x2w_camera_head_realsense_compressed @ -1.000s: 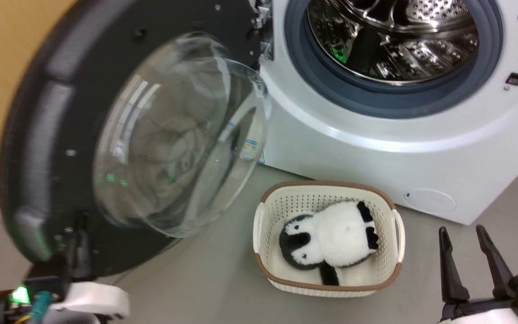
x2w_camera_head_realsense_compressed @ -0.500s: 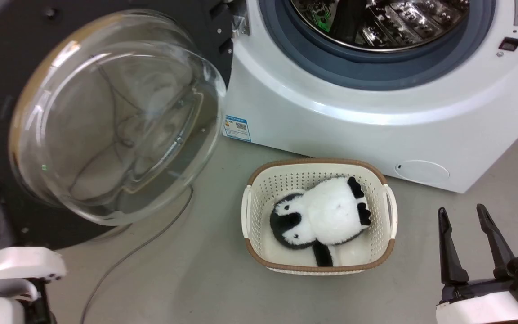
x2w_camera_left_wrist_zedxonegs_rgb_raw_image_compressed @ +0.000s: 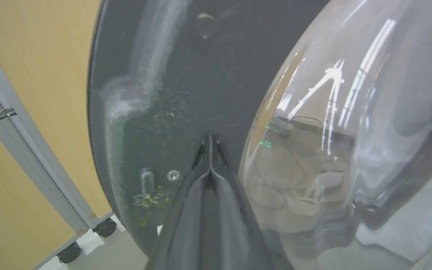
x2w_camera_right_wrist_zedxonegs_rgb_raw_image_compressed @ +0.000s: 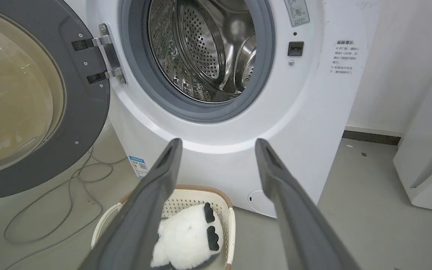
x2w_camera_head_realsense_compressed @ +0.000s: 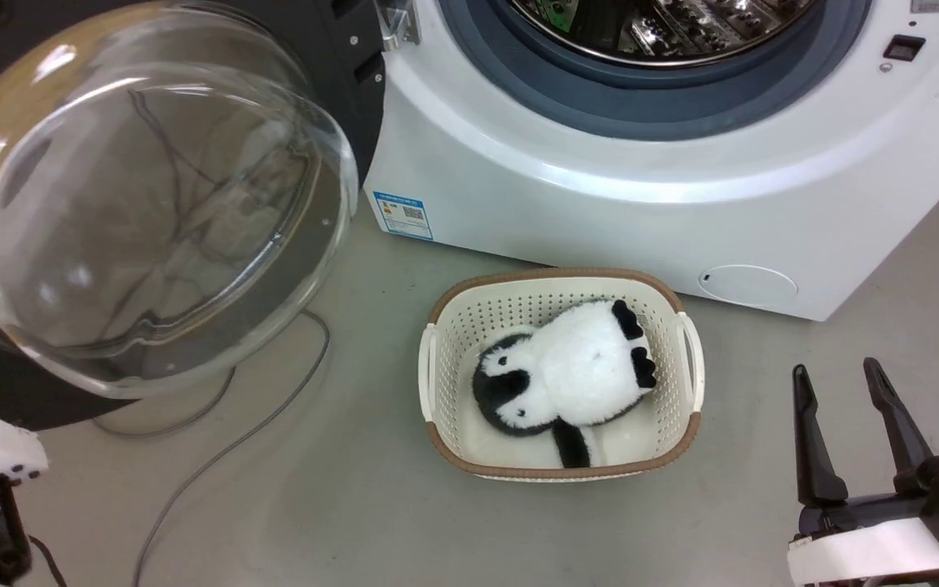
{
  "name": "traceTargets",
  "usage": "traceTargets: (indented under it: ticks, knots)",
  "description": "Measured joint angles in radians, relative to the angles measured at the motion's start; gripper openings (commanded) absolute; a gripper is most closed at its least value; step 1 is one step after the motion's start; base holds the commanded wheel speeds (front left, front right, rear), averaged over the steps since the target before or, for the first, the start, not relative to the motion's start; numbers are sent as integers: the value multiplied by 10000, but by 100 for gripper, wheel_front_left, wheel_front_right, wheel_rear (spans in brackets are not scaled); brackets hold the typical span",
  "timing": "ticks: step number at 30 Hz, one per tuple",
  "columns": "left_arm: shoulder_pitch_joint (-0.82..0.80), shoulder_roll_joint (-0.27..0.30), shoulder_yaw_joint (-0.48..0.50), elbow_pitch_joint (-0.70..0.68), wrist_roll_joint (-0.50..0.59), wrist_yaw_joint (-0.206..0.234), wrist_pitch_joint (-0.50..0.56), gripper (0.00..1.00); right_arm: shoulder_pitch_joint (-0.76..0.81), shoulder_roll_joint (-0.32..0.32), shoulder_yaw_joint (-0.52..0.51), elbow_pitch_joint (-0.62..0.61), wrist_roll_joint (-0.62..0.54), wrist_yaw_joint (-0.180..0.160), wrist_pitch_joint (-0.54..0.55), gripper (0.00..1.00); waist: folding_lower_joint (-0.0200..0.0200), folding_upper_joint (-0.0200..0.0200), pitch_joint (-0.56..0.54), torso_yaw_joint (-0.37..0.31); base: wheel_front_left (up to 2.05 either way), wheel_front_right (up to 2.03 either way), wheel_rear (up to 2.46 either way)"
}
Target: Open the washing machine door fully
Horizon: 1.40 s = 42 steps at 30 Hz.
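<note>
- the washing machine door stands swung out to the left of the white washing machine, its inner side and bulging glass bowl turned toward the head camera.
- in the right wrist view the door hangs from a metal hinge at the left edge of the opening, and its black ring is well clear of the opening.
- the steel drum lies open to view inside the grey rubber ring.
- the left gripper has its two dark fingers pressed together with nothing between them; the tips lie against the door's black inner face, just beside the edge of the glass bowl.
- behind the door in that view is a yellow wood-look panel in a grey frame on castors.
- the right gripper is at the lower right over the grey floor, fingers spread wide and holding nothing, well apart from the door.
- from its own wrist camera the right gripper points at the machine's front, below the drum opening.
- a cream basket with a brown rim sits on the floor just in front of the machine, with a black and white plush penguin lying in it.
- a grey cable loops across the floor below the door.
- a small round white flap sits low on the machine's front, right of the basket.
</note>
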Motion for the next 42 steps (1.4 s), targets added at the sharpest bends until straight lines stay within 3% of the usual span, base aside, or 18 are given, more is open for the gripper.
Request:
traceTargets:
  ticks: [13, 25, 32, 33, 34, 42]
  knots:
    - [-480, 165, 619, 738, 380, -336, 0, 0, -200, 0, 94, 73, -23, 0, 0, 100, -1, 0, -75, -358, 0, 0, 0]
    - [767, -512, 552, -1162, 1030, -872, 0, 0, 191, 0, 44, 125, 123, 0, 0, 100, -1, 0, -1160, -433, 0, 0, 0]
    - [1347, -1103, -65, -2284, 1338, -1239, 0, 0, 435, 0, -12, 125, 192, 0, 0, 100, -2, 0, -1629, -512, 0, 0, 0]
    - [1385, -1158, -148, -2374, 1338, -1319, 0, 33, 475, 0, -15, 127, 196, 0, 0, 100, -1, 0, -1676, -526, 0, 0, 0]
    - [1424, -1237, -234, -2477, 1346, -1388, 0, 100, 495, 0, -15, 128, 222, 0, 0, 100, -1, 0, -1722, -542, 0, 0, 0]
    - [1908, -1469, -907, -3103, 1371, -1758, 0, 100, 660, 0, -15, 132, 280, 0, 0, 100, -1, -1, -2025, -804, 0, 0, 0]
